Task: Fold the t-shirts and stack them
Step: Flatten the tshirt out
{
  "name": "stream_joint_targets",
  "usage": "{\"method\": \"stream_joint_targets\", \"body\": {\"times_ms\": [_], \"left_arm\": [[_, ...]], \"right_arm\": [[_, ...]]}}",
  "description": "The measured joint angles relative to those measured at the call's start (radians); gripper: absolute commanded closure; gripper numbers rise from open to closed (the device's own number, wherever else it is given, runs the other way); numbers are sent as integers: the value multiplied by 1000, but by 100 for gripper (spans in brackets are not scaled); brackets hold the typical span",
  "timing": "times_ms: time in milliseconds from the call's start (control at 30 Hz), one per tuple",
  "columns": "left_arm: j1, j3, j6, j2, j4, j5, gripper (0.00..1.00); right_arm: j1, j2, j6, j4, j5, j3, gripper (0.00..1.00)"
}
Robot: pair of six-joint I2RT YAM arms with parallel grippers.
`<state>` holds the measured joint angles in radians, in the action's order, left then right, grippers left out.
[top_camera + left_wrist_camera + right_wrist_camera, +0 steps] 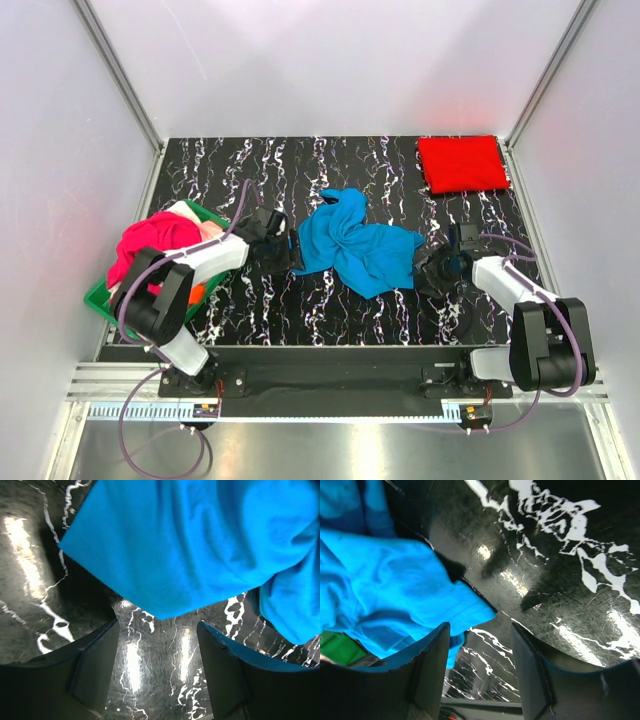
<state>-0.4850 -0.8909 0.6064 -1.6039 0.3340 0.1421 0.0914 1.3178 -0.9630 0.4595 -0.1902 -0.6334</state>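
Observation:
A bright blue t-shirt (355, 245) lies crumpled in the middle of the black marbled table (300, 170). A red t-shirt (462, 163) lies folded flat at the back right corner. My left gripper (283, 252) sits low at the blue t-shirt's left edge. In the left wrist view the left gripper (157, 647) is open over bare table, with the blue cloth (200, 545) just ahead of the fingertips. My right gripper (432, 264) is at the shirt's right edge. In the right wrist view the right gripper (480, 650) is open, a blue corner (395, 580) lying beside its left finger (432, 665), not clamped.
A green basket (96, 297) at the left table edge holds a magenta-pink t-shirt (150, 240) and an orange one (197, 291). White walls and metal posts close in the table on three sides.

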Motion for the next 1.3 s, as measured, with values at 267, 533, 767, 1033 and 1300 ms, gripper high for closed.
{"method": "stream_joint_targets", "body": {"times_ms": [267, 533, 767, 1033, 1300], "left_arm": [[-9, -40, 8, -76, -74, 15, 33], [-10, -51, 14, -94, -97, 13, 42], [-13, -52, 17, -107, -95, 15, 85], [-13, -174, -11, -118, 10, 21, 100], [20, -766, -108, -97, 270, -44, 100]], "right_arm": [[16, 27, -60, -49, 16, 2, 46], [32, 42, -87, -69, 18, 27, 48], [51, 67, -108, -95, 13, 27, 65], [53, 79, -64, -41, 43, -37, 100], [-12, -35, 146, 175, 234, -663, 100]]}}
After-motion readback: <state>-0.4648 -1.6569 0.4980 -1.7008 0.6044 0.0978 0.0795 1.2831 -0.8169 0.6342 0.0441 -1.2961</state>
